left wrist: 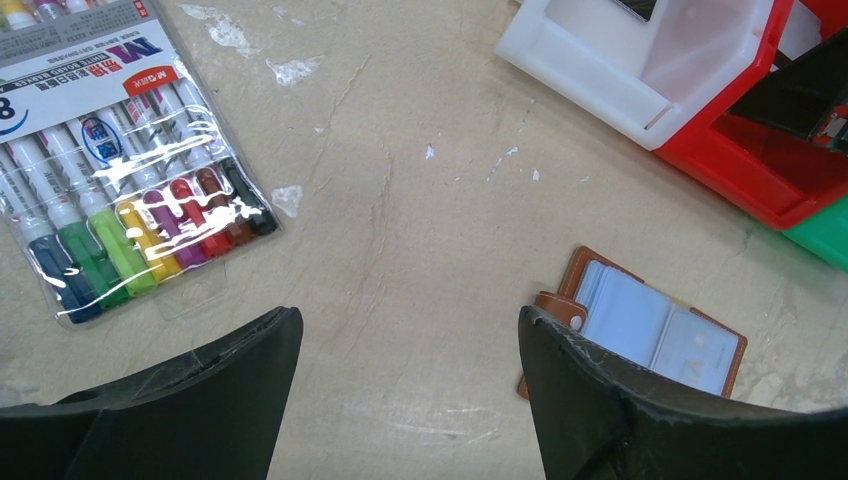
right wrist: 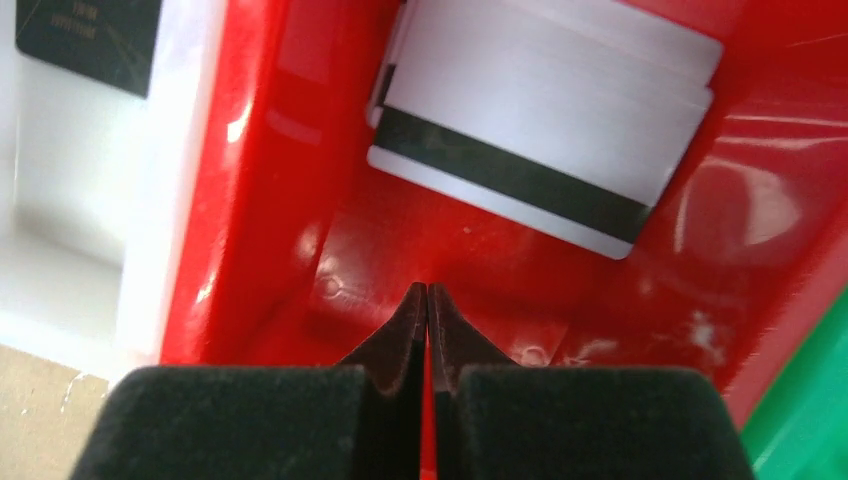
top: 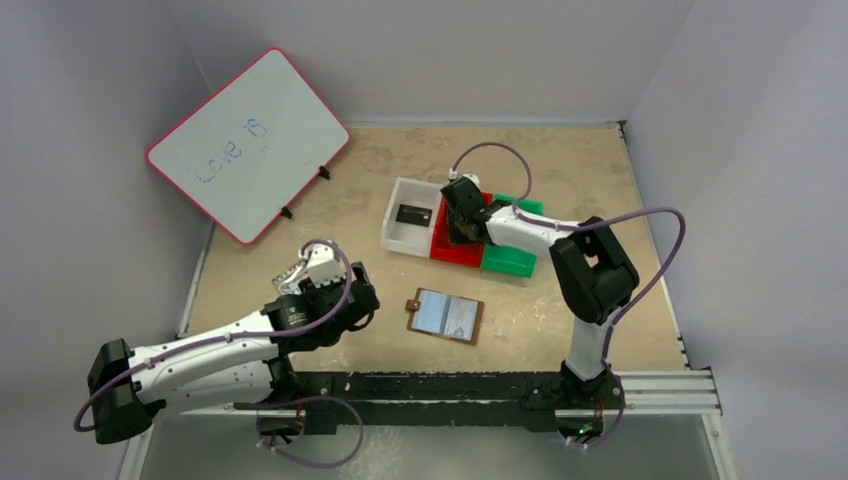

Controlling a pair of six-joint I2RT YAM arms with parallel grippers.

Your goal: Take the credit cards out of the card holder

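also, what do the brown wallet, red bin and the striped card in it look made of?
Brown bifold card holder: likely leather or imitation, matt cover; sleeves glossy clear plastic, reflecting bluish. Red rectangular bin: moulded plastic, glossy, sharp highlights. Silvery-grey card with dark stripe: thin plastic, probably; satin sheen.

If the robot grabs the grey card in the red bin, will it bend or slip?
The grey card looks thin and flat, so it is probably light and slightly bendy. It and the red bin both look glossy, so a push would likely make it slide. It seems to lie flat, so pinching an edge may be tricky.
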